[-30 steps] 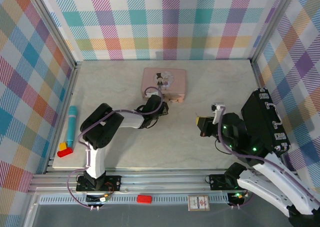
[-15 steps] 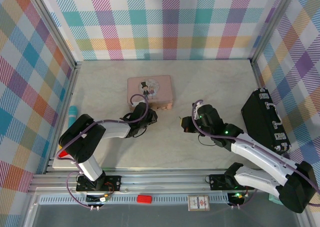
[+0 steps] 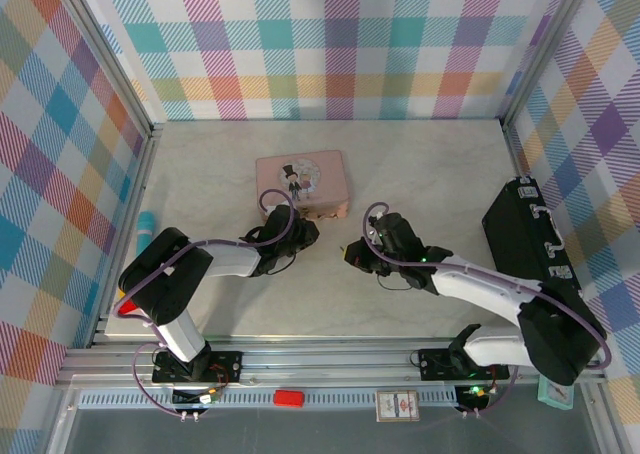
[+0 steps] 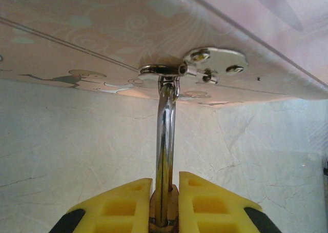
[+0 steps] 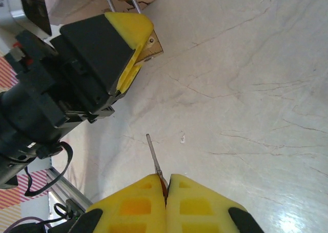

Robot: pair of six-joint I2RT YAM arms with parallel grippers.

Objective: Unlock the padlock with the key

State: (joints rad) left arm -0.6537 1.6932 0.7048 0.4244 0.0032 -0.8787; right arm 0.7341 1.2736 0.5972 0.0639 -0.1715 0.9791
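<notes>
Key (image 5: 154, 156) sits pinched in the right hand (image 5: 166, 184), tip aimed at but apart from the padlock (image 4: 165, 140), which the left hand (image 4: 165, 192) pinches at the pink tin's (image 3: 300, 179) near latch, so insertion and turning remain undone.

Overhead view: the fixed camera is looking down from above and behind the arm bases, taking in the whole table (image 3: 430, 164) from afar. Left wrist view: the camera is sitting low behind the left gripper (image 4: 165, 184), facing the front edge of the pink tin (image 4: 92, 22) at very close range. Right wrist view: the camera is looking along the right gripper (image 5: 166, 184), close over the tabletop, toward the left arm. The left gripper and the padlock (image 5: 154, 47) are appearing in both wrist views, the tin in all three.
</notes>
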